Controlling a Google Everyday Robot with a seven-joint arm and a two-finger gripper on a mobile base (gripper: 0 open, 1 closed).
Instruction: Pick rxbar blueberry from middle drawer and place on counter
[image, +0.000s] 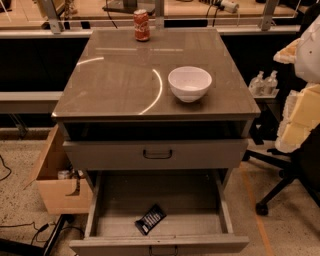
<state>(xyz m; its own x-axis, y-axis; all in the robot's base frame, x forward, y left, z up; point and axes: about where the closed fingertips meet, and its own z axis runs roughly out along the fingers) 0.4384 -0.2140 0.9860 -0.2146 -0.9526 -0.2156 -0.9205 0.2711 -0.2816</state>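
Speckled flooring (20, 200) is seen around the cabinet (100, 156). The rxbar blueberry (150, 219) is laid slantwise in the open middle drawer (150, 192), near its front. The gripper is not clearly seen, so its state cannot be told; pale shapes (302, 105) at right are perhaps the arm.

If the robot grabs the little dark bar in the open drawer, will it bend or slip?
The rxbar blueberry looks small and flat, so probably light and slightly bendy. Its wrapper could be slippery. Lying flat in the middle drawer, it shouldn't roll. The gripper is not clearly in view.
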